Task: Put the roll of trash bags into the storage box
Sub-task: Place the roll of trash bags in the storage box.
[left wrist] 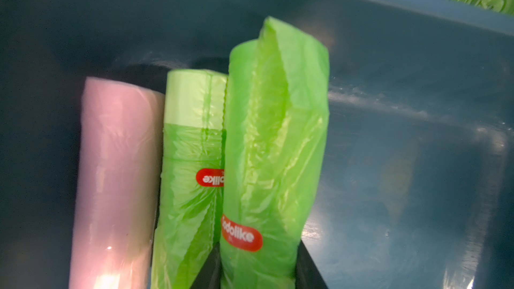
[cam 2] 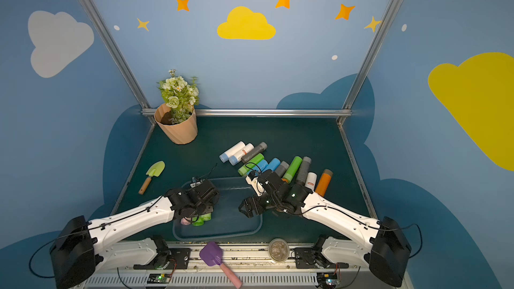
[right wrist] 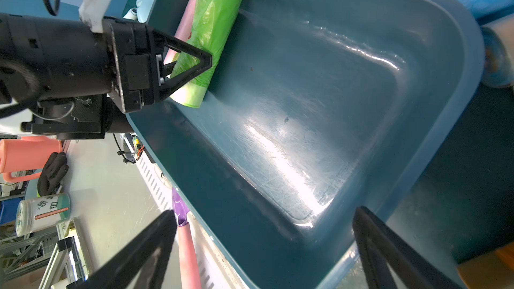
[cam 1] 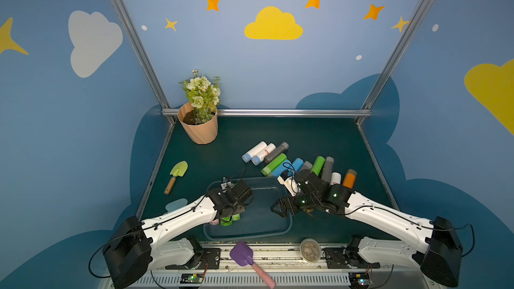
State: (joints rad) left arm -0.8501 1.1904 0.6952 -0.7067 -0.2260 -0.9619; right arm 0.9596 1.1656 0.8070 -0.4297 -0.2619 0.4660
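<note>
The left hand (left wrist: 261, 271) grips a green roll of trash bags (left wrist: 275, 140) low inside the storage box (right wrist: 306, 107), beside a pink roll (left wrist: 116, 176) and a second green roll (left wrist: 189, 162), not yet released, while the right hand (right wrist: 264, 212) gapes empty and many loose rolls (cam 1: 274, 162) wait on the surface (cam 1: 306, 140)

Left wrist view: left fingers (left wrist: 208, 271) show only as dark slivers at edge. Green roll (left wrist: 272, 148) between them, second green roll (left wrist: 189, 162) and pink roll (left wrist: 116, 176) each cut off at one end, blurred.
Top views: same fingers hidden under own wrist. Rolls in storage box (cam 1: 250, 237) show end tips only past left arm. Pale blue thing (cam 1: 176, 205) half covered, kind unclear. Row of rolls (cam 1: 328, 168) on desk (cam 1: 306, 140) partly behind right arm.
Right wrist view: right fingers (right wrist: 158, 226) cut off at base. Purple shovel (right wrist: 180, 212) partly behind box rim.
</note>
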